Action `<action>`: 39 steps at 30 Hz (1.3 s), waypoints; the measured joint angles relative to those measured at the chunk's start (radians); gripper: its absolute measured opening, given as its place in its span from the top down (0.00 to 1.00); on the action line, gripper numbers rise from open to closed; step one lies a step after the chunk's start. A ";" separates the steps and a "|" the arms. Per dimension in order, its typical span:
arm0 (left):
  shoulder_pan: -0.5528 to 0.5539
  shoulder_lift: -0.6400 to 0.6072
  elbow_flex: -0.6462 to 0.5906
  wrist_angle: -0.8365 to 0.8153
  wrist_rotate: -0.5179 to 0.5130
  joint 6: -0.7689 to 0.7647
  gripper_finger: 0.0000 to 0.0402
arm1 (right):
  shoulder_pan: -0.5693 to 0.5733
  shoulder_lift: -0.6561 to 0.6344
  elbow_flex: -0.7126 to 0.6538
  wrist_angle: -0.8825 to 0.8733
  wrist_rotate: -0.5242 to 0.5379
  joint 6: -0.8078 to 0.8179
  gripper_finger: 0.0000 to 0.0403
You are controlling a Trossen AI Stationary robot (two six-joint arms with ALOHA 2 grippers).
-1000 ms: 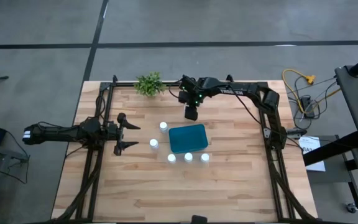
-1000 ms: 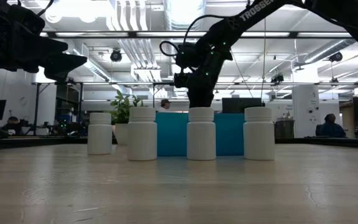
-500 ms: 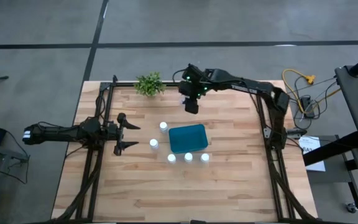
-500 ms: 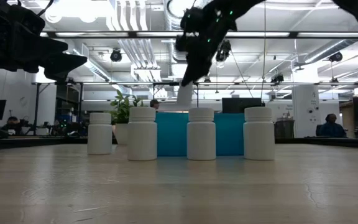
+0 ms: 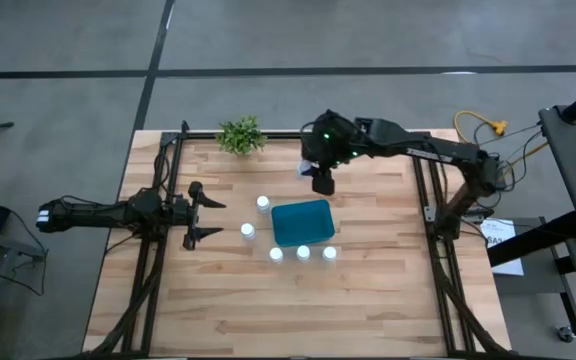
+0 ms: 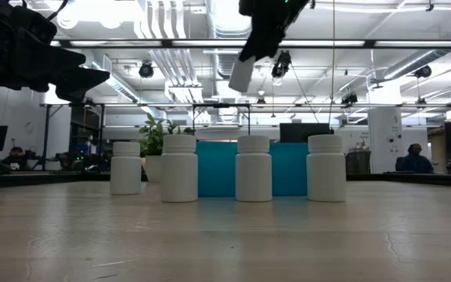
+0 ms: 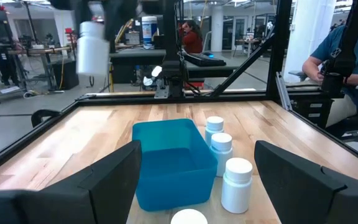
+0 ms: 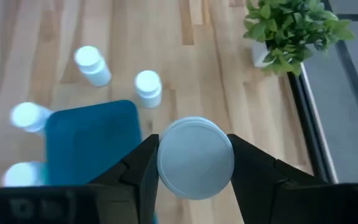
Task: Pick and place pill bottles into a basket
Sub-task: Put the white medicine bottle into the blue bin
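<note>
Tool on your right arm (image 5: 323,182) clamps one pill bottle (image 8: 195,157) high above the surface, not yet over the basket (image 5: 302,221) rim, clearing the wall before lowering. Five bottles (image 5: 303,253) stand beside the basket. Your left tool (image 5: 196,211) waits, fingers spread.

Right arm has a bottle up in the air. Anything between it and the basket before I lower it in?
Nothing visible. The right pincer holds the bottle high, beside the basket, whose inside looks empty. The five other bottles stand outside it.
</note>
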State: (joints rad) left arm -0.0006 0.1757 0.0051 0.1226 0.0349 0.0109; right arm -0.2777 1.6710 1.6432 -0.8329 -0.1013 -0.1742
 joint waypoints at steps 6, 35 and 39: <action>0.000 0.000 0.000 0.000 0.000 0.000 0.27 | 0.057 -0.104 -0.116 0.009 0.068 0.076 0.63; 0.000 0.000 0.000 0.000 0.000 0.000 0.27 | 0.143 -0.159 -0.459 0.209 0.030 0.243 0.63; 0.000 0.000 0.000 0.000 0.000 0.000 0.27 | 0.143 -0.158 -0.491 0.236 0.015 0.246 0.63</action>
State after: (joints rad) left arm -0.0003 0.1757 0.0051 0.1229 0.0347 0.0109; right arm -0.1349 1.5126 1.1522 -0.5972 -0.0867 0.0723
